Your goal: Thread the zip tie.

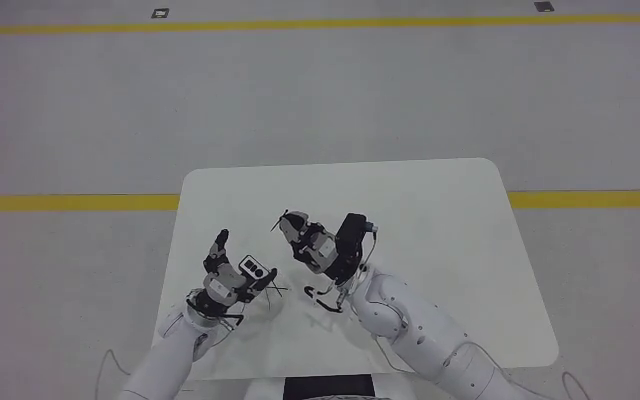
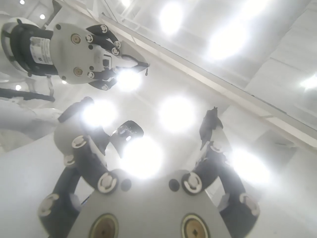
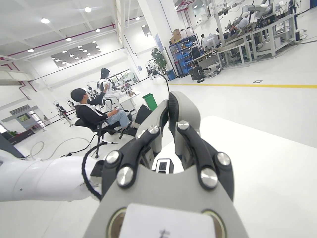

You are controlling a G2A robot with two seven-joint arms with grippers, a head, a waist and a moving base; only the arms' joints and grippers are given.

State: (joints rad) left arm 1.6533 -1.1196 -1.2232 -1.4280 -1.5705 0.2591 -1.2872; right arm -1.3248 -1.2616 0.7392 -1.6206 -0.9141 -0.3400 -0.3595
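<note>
In the top view, the left tool (image 1: 243, 258) was seen spread wide and empty over the table (image 1: 450, 230), toward its 9 o'clock part. The right tool (image 1: 291, 222) was found at about 2 o'clock from it, clamped on the zip tie (image 1: 277, 224). In the left wrist view, the left tool's fingers (image 2: 210, 125) were widely parted. In the right wrist view, the zip tie was pinched between pressed-together fingers (image 3: 173, 105), its free length curving beyond them.
</note>
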